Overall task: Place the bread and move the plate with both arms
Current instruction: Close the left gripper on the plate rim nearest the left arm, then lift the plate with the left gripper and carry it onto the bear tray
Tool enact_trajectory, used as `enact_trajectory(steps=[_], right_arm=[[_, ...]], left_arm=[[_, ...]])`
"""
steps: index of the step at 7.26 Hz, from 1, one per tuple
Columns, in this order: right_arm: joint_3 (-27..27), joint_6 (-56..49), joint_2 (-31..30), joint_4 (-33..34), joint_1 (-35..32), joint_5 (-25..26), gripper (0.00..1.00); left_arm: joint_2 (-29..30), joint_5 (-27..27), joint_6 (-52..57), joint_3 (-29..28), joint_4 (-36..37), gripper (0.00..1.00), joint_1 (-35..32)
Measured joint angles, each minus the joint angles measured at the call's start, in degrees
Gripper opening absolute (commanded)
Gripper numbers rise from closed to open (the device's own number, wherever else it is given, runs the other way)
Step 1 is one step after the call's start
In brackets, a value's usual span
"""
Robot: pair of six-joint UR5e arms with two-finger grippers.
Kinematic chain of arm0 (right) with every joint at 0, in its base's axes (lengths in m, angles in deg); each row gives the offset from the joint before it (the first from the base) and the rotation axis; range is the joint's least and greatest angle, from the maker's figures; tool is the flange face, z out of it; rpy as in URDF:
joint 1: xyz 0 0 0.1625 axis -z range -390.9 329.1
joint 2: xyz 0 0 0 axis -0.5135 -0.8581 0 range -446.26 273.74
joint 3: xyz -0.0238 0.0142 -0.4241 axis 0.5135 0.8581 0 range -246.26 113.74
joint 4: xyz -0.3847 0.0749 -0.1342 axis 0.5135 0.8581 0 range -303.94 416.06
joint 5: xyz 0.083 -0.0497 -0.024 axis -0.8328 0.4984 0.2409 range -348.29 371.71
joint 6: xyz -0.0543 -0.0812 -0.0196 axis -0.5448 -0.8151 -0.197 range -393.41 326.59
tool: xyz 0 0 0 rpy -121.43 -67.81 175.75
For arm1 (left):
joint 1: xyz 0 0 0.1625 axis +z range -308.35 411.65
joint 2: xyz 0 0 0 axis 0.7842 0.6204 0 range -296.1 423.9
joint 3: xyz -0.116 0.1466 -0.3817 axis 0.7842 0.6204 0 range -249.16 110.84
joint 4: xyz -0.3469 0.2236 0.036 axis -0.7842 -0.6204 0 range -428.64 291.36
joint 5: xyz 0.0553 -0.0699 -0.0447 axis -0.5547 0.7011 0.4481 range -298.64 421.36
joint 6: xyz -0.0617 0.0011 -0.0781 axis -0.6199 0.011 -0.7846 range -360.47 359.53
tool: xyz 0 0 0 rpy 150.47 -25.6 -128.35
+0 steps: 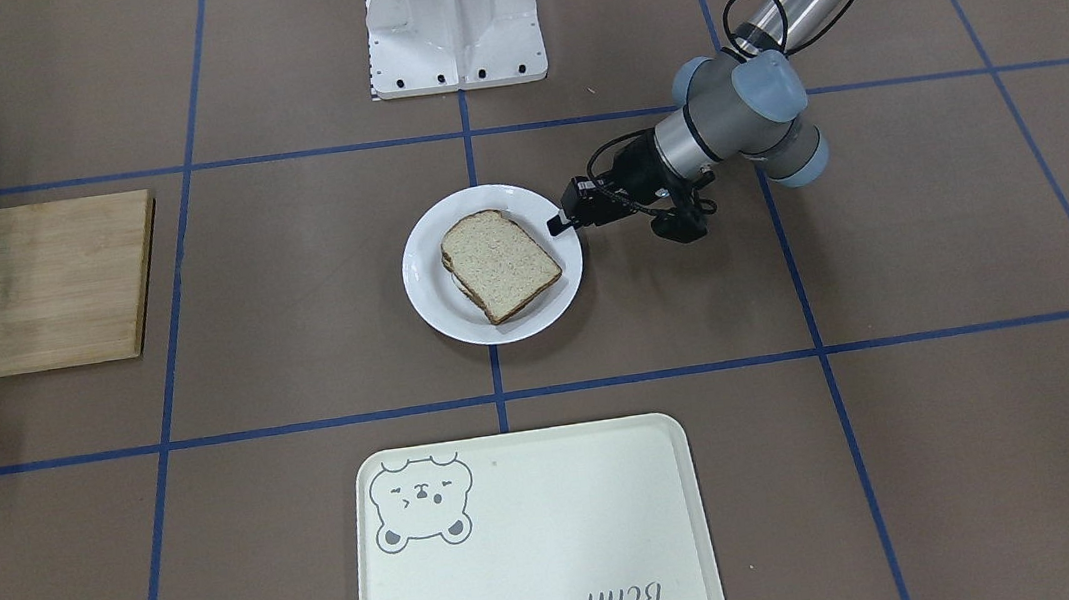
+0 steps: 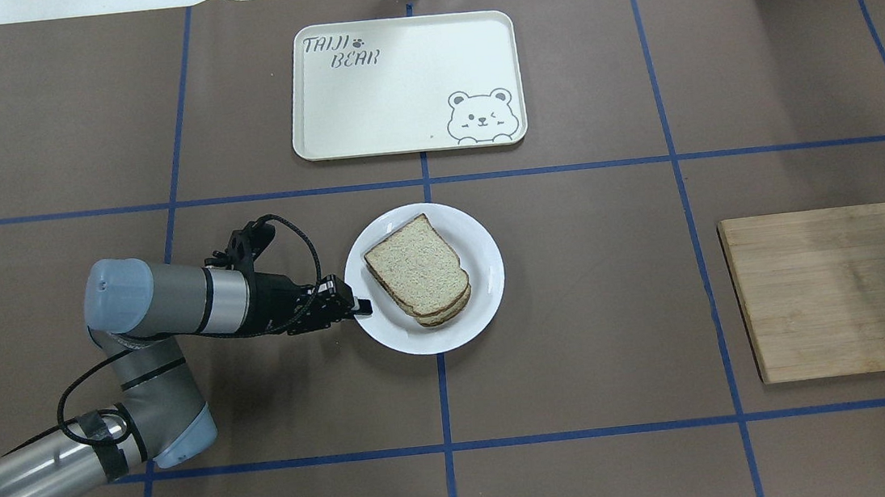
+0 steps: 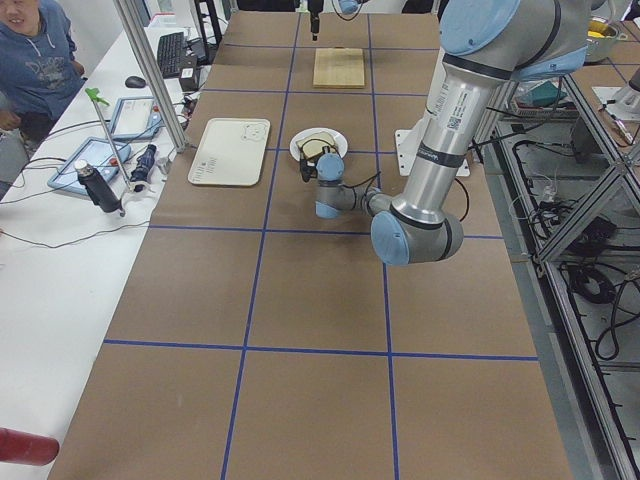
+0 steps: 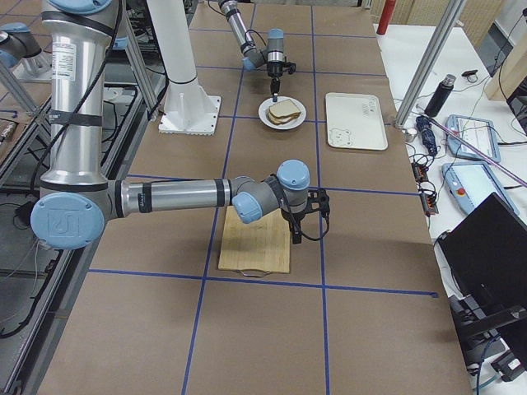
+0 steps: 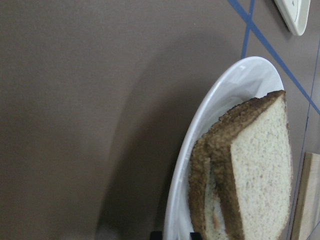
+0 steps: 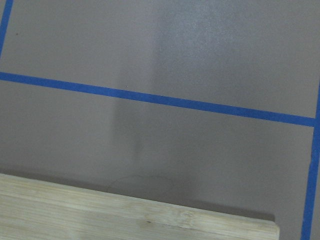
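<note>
The white plate [image 2: 486, 277] lies at the table's centre with the bread [image 2: 416, 271] on top of another slice. My left gripper [image 2: 363, 306] reaches in at a slant from the side. Its thin black fingers stand one on each side of the plate's [image 5: 220, 100] rim, closing on it. In the front-facing view the same left gripper [image 1: 554, 227] meets the plate [image 1: 433, 291] beside the bread [image 1: 500, 262]. My right gripper [image 4: 293, 237] hangs over the edge of the wooden board, far from the plate. It is open.
A cream tray [image 2: 395, 91] with a bear drawing lies beyond the plate. The wooden cutting board [image 2: 844, 291] sits on my right side. The white pedestal [image 1: 453, 22] stands at the robot's base. A person sits at the side bench.
</note>
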Motion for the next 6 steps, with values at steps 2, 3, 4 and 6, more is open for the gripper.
enact_trajectory(steps=[2, 3, 4, 6], right_arm=[[0.0, 0.0, 0.0, 0.1, 0.0, -0.1, 1.00], [0.0, 0.0, 0.1, 0.1, -0.1, -0.2, 1.00], [0.0, 0.0, 0.1, 0.1, -0.2, -0.3, 1.00], [-0.1, 0.0, 0.1, 0.1, -0.2, -0.4, 1.00]], left_arm=[[0.0, 0.0, -0.1, 0.0, -1.0, 0.00, 0.0], [0.0, -0.5, -0.3, 0.0, -2.1, 0.00, -0.1], [0.1, -1.8, -1.7, 0.1, -4.0, 0.00, -0.1], [1.8, -7.0, -6.8, 0.1, -6.1, 0.00, -0.2]])
